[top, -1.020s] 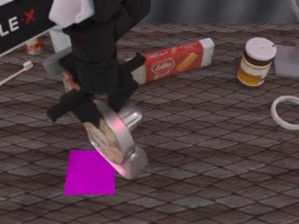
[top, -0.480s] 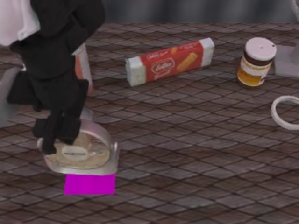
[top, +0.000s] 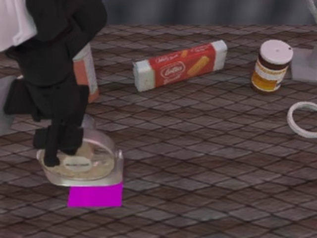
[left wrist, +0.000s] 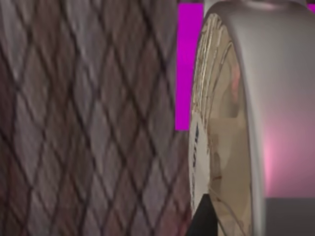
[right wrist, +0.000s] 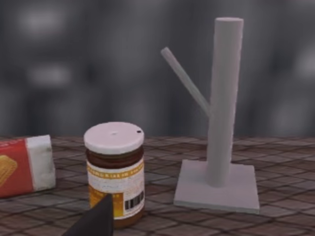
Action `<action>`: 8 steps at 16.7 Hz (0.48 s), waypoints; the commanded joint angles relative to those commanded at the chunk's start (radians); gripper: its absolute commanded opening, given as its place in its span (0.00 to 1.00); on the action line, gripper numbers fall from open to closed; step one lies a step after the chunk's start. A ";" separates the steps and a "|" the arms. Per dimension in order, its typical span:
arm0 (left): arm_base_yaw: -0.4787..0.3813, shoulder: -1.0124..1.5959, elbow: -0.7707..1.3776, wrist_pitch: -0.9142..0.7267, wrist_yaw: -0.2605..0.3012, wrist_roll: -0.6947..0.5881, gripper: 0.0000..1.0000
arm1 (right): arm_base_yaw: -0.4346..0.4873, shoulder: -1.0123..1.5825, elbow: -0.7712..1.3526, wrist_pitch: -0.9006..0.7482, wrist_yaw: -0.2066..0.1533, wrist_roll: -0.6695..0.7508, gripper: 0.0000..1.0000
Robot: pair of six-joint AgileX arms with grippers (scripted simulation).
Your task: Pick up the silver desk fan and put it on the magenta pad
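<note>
The silver desk fan (top: 84, 164) hangs with its round grille facing the front, low over the far edge of the magenta pad (top: 95, 195), and hides that part of the pad. My left gripper (top: 58, 148) comes down from above and is shut on the fan's ring at its left side. In the left wrist view the fan's ring (left wrist: 231, 123) fills the right side of the picture, with a strip of the magenta pad (left wrist: 189, 64) beyond it. My right gripper (right wrist: 96, 220) is parked out of the top view; only a dark part of it shows in the right wrist view.
A red biscuit pack (top: 181, 64) lies at the back middle. A brown jar with a white lid (top: 271, 67) stands at the back right beside a grey post stand (right wrist: 224, 108). A white ring (top: 302, 119) lies at the right edge. An orange box (top: 86, 74) stands behind my left arm.
My left arm swung left with the fan and turned it so that its grille faces the front. In the last half second the fan sank a little lower over the pad.
</note>
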 joint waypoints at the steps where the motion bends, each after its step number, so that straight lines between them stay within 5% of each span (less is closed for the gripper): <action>1: 0.002 0.000 -0.014 0.014 0.000 0.001 0.00 | 0.000 0.000 0.000 0.000 0.000 0.000 1.00; 8: 0.011 0.012 -0.120 0.134 0.000 0.001 0.00 | 0.000 0.000 0.000 0.000 0.000 0.000 1.00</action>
